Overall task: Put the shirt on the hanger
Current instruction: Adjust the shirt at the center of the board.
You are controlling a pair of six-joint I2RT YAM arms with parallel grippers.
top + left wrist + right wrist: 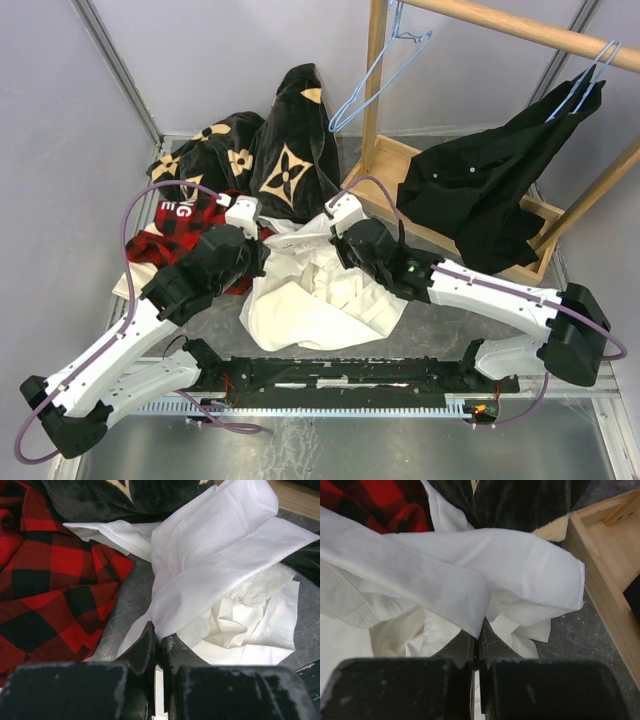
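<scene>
**Both grippers pinch the shirt; hanger waits up on the rail**

The shirt (320,295) lies crumpled near the middle of the table (450,325), between the two arms, its far edge touching the red plaid shirt (45,580) and the black flowered garment (290,140). The left gripper (159,647) is closed tight on a fold of white cloth, and the right gripper (478,645) is likewise clamped on a white fold. The stretch of cloth between them runs left to right.

The hanger (364,80) hangs empty from the wooden rack (480,20) at the far right corner, above and beyond the shirt. The right arm is nearer to it, so lifting the cloth likely means carrying it far and rightward.
</scene>
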